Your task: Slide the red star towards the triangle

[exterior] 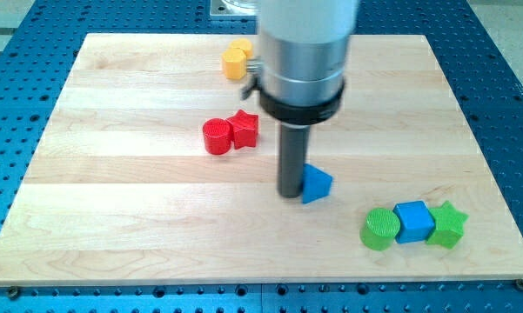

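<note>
**Operator:** I have the red star (244,129) a little left of the board's middle, on the far half. A red cylinder (217,137) sits against its left side, touching it.

**Observer:** And the triangle?

**Operator:** The blue triangle (317,184) lies nearer to us and to the right of the star, well apart from it. My tip (291,193) stands just at the triangle's left edge, touching it or nearly so; I cannot tell which. The rod rises straight up from there into the wide grey housing, which hides part of the far board.

**Observer:** How do the jaws stand?

**Operator:** There are none to report; the arm ends in the plain rod, holding nothing.

**Observer:** What else is on the wooden board (113,226)?

**Operator:** At the far edge, just left of the housing, two yellow blocks (237,58) sit together, their shapes unclear. At the near right, three blocks stand in a row, touching: a green cylinder (379,229) on the left, a blue cube (413,221) in the middle, a green star (447,225) on the right.
</note>
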